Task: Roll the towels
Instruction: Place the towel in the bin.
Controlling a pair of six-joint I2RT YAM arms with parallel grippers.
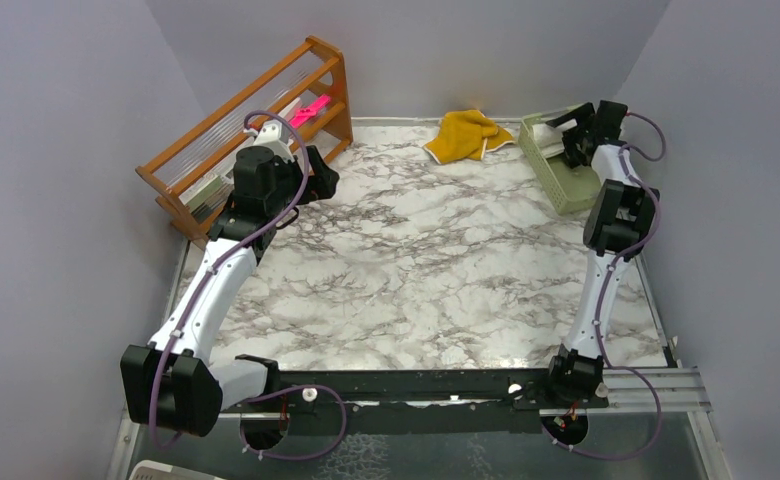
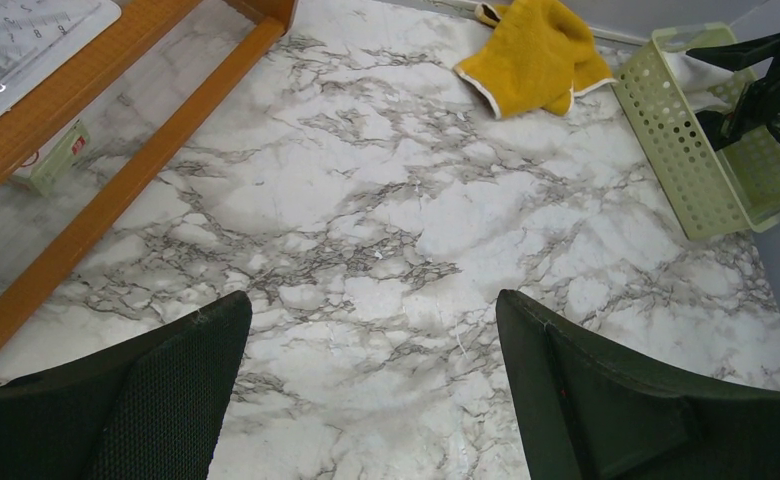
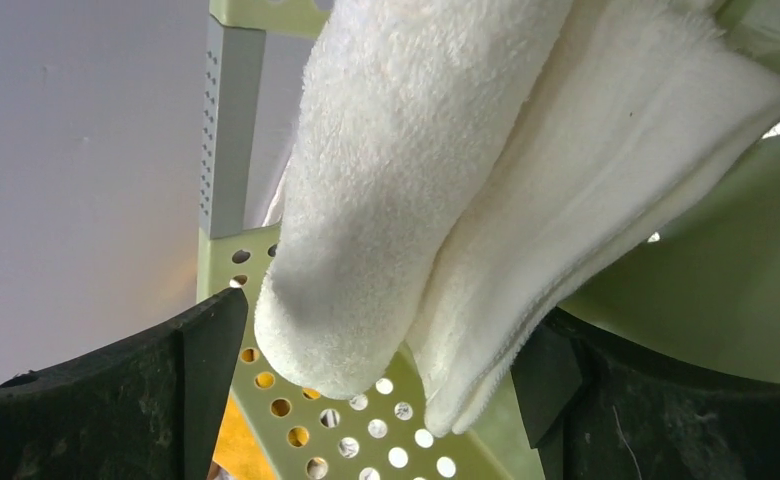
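Observation:
The mustard-yellow towel (image 1: 466,136) lies crumpled on the marble table at the far middle; it also shows in the left wrist view (image 2: 536,55). The cream-white towel (image 3: 416,180) is folded thick inside the green perforated basket (image 1: 556,182). My right gripper (image 3: 381,340) is down in the basket, open, with one finger on each side of the cream towel's lower end. My left gripper (image 2: 374,330) is open and empty, hovering over bare marble near the wooden rack, far from both towels.
A wooden rack (image 1: 256,120) stands at the far left with a pink item (image 1: 311,108) on it. The green basket (image 2: 686,150) sits at the far right by the wall. Grey walls close in the left, right and back.

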